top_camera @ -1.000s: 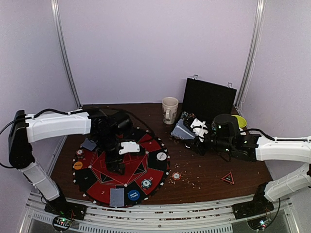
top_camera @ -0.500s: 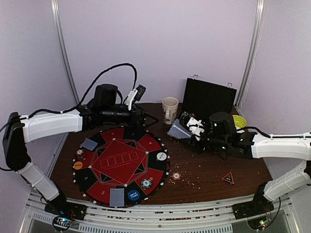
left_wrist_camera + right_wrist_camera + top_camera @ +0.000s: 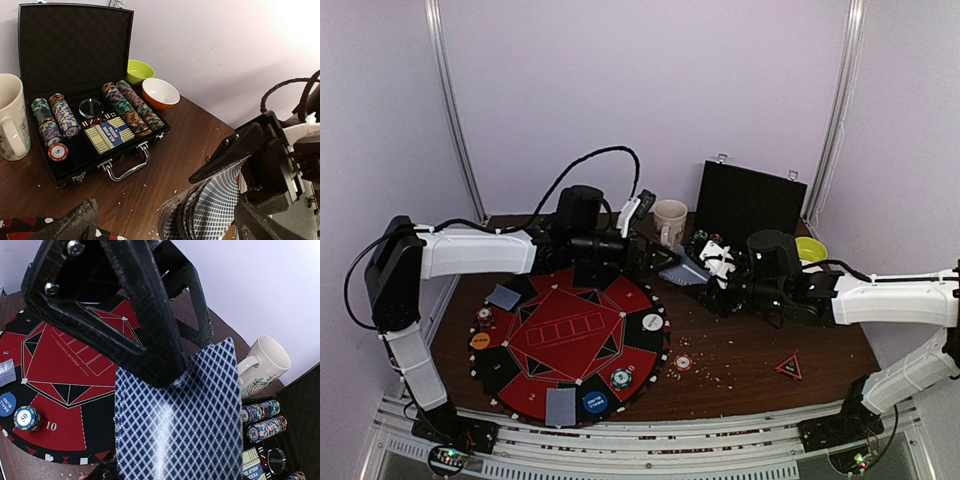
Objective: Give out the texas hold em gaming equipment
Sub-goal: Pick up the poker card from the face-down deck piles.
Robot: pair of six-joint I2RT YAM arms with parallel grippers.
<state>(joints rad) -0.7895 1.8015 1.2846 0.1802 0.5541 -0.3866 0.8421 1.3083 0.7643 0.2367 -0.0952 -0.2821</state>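
Observation:
My right gripper (image 3: 705, 272) is shut on a fanned deck of blue-backed playing cards (image 3: 688, 268) in front of the open black case (image 3: 750, 205). In the right wrist view the deck (image 3: 175, 425) fills the gripper (image 3: 150, 435). My left gripper (image 3: 660, 260) reaches across from the left and stands open, its jaws either side of the deck's free end (image 3: 210, 205). Two dealt cards (image 3: 503, 296) (image 3: 560, 405), white (image 3: 652, 322), blue (image 3: 594, 402) and orange (image 3: 479, 340) buttons and chips (image 3: 621, 378) (image 3: 484, 316) lie on the round red and black mat (image 3: 570, 335). One chip (image 3: 682, 362) lies beside the mat.
The case (image 3: 75, 55) holds rows of chips (image 3: 132, 107), dice and a card box (image 3: 109, 135). A cream mug (image 3: 670, 225) stands left of it, with yellow-green (image 3: 139, 71) and orange (image 3: 160, 93) bowls to the right of the case. A red triangle (image 3: 788, 367) lies front right. Crumbs dot the wood.
My left arm has lifted off the mat's middle and swung back and right to the deck, its jaws opening wider. My right gripper has edged left with the deck.

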